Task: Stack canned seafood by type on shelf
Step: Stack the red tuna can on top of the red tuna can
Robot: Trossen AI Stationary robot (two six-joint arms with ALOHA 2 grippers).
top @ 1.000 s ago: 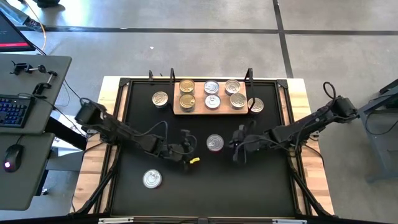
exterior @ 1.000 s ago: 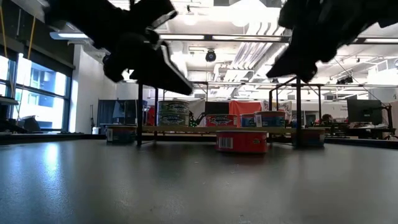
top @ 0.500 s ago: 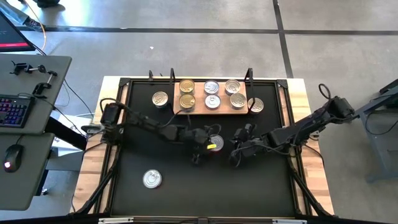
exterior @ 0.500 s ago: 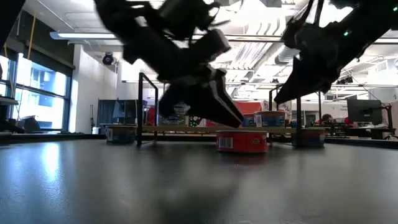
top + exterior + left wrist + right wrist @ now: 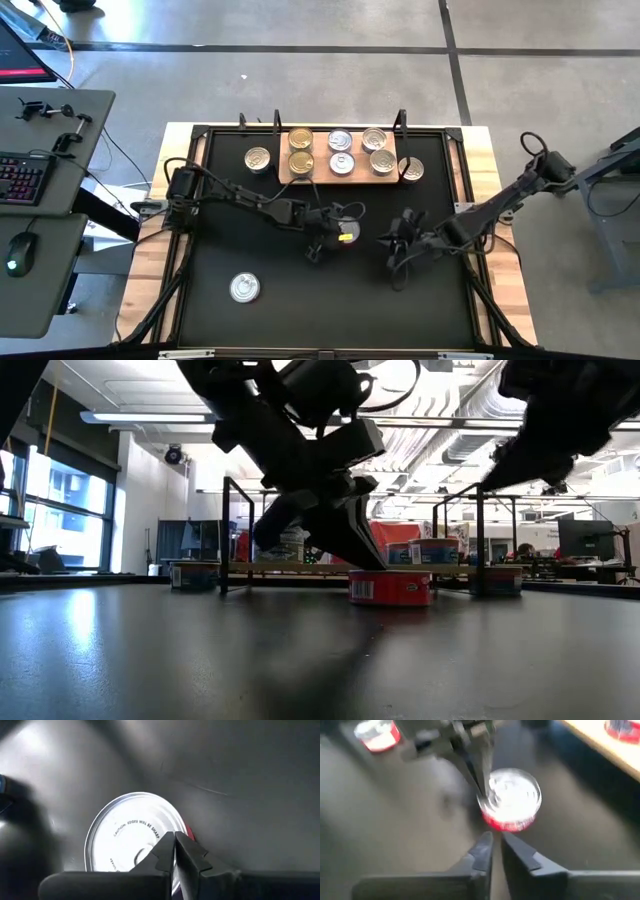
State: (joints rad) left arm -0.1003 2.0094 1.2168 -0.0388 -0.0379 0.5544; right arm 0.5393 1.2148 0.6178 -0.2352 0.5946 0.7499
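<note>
The red-sided tin (image 5: 390,587) sits flat on the black mat (image 5: 300,300) in the middle of the table, silver lid up, in front of the shelf (image 5: 338,165) and apart from it. Right over it is the left gripper (image 5: 335,236), fingers pressed together to a thin slit in the left wrist view, tips just above the lid and clamping nothing. In the low view that gripper comes down onto the tin's near-left rim.

Off to the side, the right gripper (image 5: 397,250) hangs over bare mat, near the tin but clear of it; its fingers (image 5: 480,851) are close to touching, empty, and point toward the tin.

Back on the light-wood shelf: six tins in two rows, gold lids at the left end, silver for the rest. One silver tin (image 5: 257,158) stands on the mat just left of the shelf, another (image 5: 411,169) just right of it. A lone silver tin (image 5: 244,288) lies well apart at the mat's near-left.
</note>
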